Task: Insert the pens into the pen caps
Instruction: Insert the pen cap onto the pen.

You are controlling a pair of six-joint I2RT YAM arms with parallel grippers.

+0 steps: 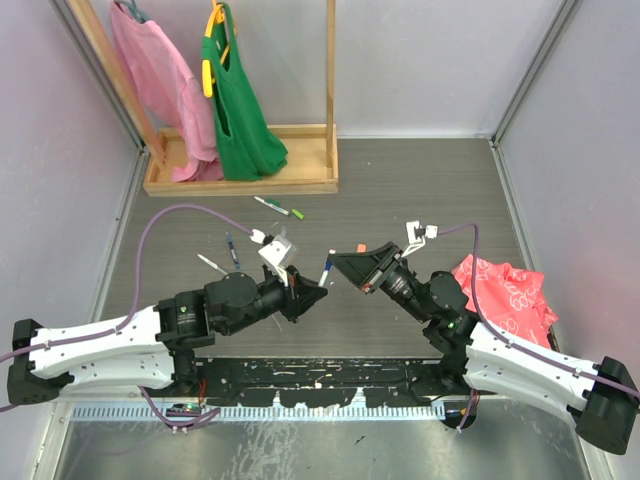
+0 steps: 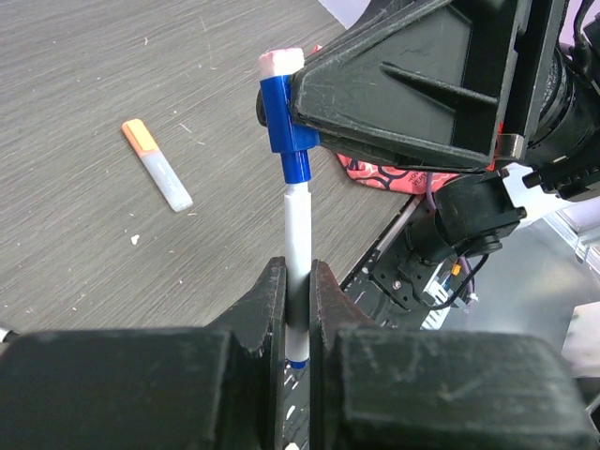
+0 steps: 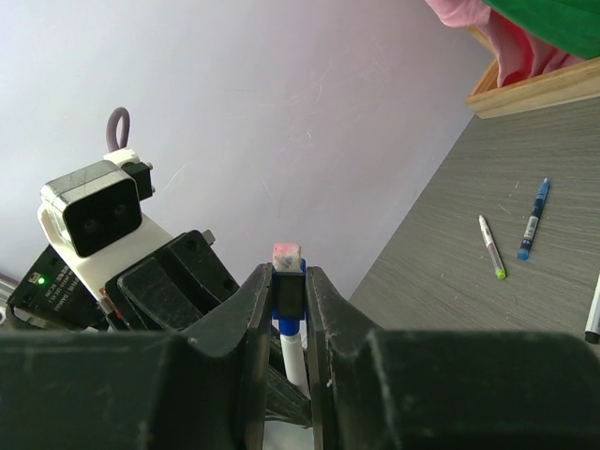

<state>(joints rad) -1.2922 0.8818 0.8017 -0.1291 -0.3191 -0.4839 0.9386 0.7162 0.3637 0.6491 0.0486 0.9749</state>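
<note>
In the left wrist view my left gripper [image 2: 298, 274] is shut on the white barrel of a pen [image 2: 298, 230] that points up and away. The pen's top end sits inside a blue pen cap [image 2: 284, 111] topped with a small white block. My right gripper [image 3: 289, 277] is shut on that blue cap [image 3: 290, 292], with the white barrel [image 3: 294, 361] running down beneath it. From above, the two grippers meet nose to nose over mid-table, left gripper [image 1: 303, 283] and right gripper [image 1: 342, 263], with the pen [image 1: 326, 268] between them.
Loose pens lie on the table: an orange-ended one [image 2: 157, 165], a green one [image 1: 280, 207], a blue one [image 1: 232, 248] and a white one [image 1: 212, 264]. A wooden rack [image 1: 245, 178] with pink and green cloths stands at the back left. A red cloth [image 1: 505, 293] lies at the right.
</note>
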